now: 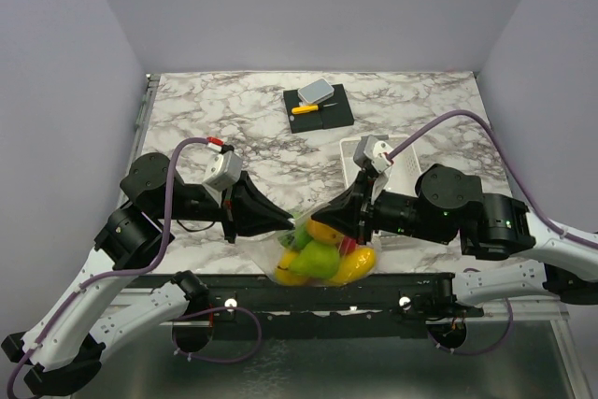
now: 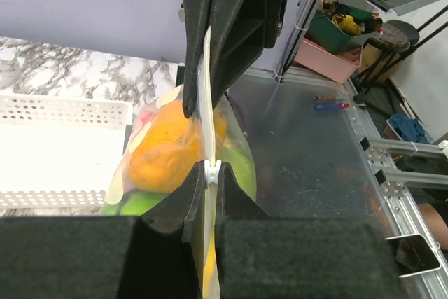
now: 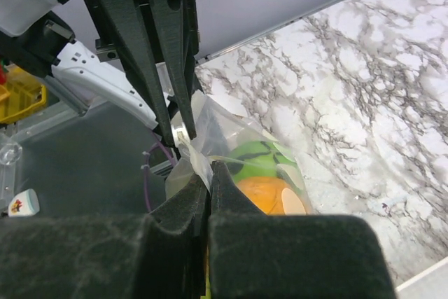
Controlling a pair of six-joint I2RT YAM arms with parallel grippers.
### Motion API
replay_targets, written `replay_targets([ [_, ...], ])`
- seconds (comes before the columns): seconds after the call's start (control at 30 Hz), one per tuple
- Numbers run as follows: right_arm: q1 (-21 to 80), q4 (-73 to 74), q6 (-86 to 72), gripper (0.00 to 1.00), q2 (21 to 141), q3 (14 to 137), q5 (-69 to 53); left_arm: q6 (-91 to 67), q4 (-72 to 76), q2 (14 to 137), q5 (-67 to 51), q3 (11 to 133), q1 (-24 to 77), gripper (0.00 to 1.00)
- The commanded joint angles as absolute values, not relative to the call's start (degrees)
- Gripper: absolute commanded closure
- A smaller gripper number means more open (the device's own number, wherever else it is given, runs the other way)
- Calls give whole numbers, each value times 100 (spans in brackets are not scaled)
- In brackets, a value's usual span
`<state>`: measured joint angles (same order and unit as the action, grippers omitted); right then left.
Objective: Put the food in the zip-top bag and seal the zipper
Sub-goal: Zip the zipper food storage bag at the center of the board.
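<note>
From above, I see the dotted bag (image 1: 297, 251), bulging with food (image 1: 329, 259), held just in front of the basket (image 1: 411, 163). Left wrist: left gripper (image 2: 212, 168) pinches the zipper (image 2: 204, 124). Right wrist: right gripper (image 3: 209, 171) clamps it too.

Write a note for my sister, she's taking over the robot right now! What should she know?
Left gripper: shut on the zipper of the zip-top bag.
Right gripper: shut on the same zipper, close beside the left one.
Things: the toy fruits are inside the bag, which hangs between the grippers at the table's near edge. I see no fruit outside it.
Done: filling, it seems.
Left: press the zipper shut along its whole length. I cannot tell whether it is fully sealed.
</note>
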<state>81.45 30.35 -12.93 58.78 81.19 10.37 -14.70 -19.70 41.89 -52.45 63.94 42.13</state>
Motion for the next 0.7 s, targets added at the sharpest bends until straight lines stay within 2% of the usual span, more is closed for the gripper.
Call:
replay_targets([
  [0.0, 8176, 2874, -1172, 99, 5579, 8352, 1797, -1408, -2256, 4114, -5303, 6286, 4228, 100],
  [0.67, 8175, 2784, -1093, 99, 5120, 8258, 2913, -1151, -2724, 4051, -4944, 6251, 4230, 100],
])
